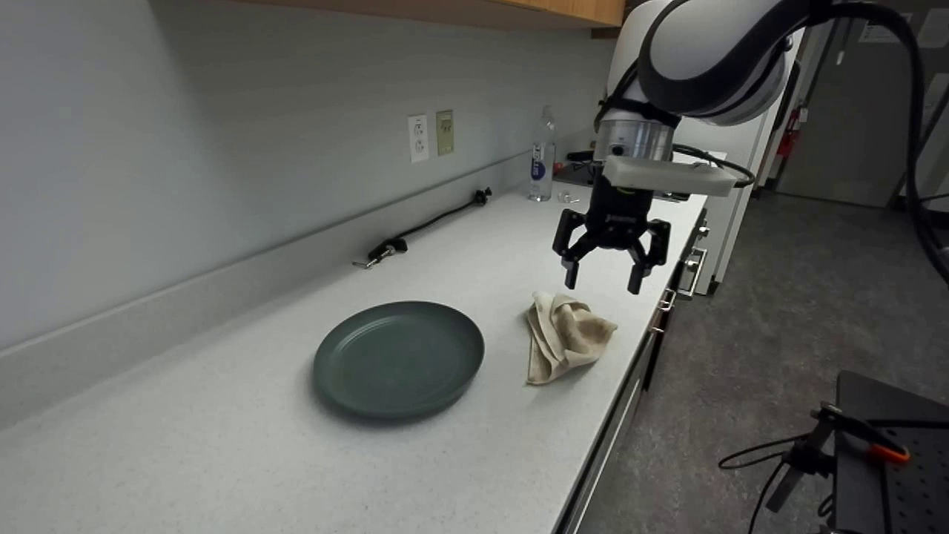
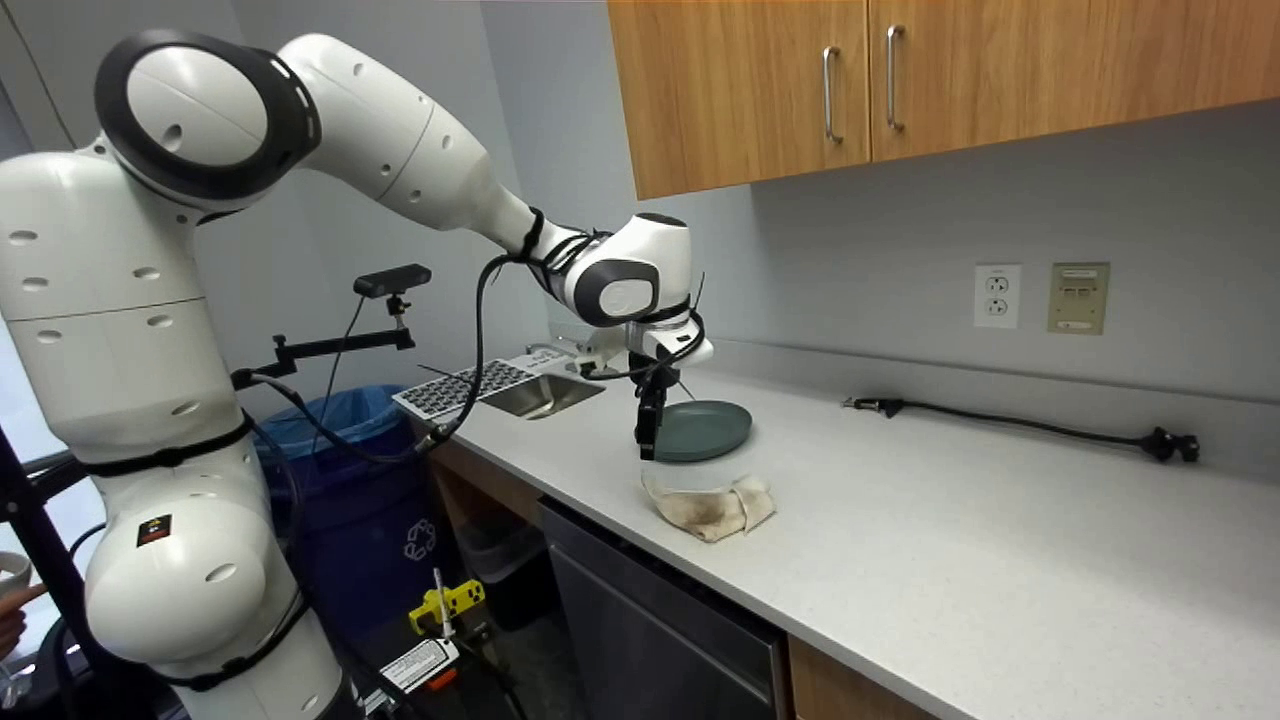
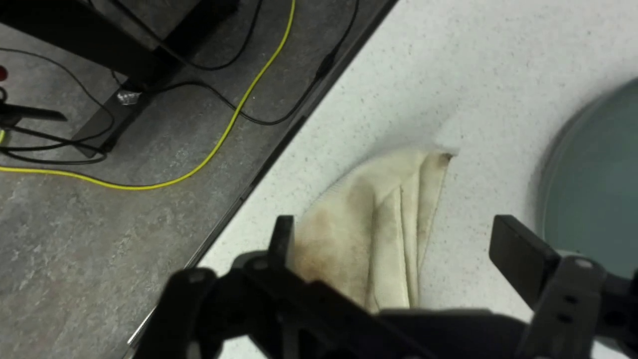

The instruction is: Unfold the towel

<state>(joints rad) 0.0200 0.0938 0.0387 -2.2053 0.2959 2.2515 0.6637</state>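
While the towel [image 1: 569, 337] lies bunched, the gripper [image 1: 603, 281] hangs above, its jaws wide apart.
The beige towel sits creased on the counter [image 1: 252, 460] near the front edge, apart from the green plate [image 1: 400, 360].

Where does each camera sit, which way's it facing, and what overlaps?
In an exterior view: raised, looking lengthwise along the counter; wrist end of the arm and open pincer show.
In an exterior view: raised, near the arm, looking across the counter to the wall; most of the arm shows.
Wrist view: mounted on the arm, facing down at towel and floor; the pincer shows.
Both exterior views share towel, plate and outlet.
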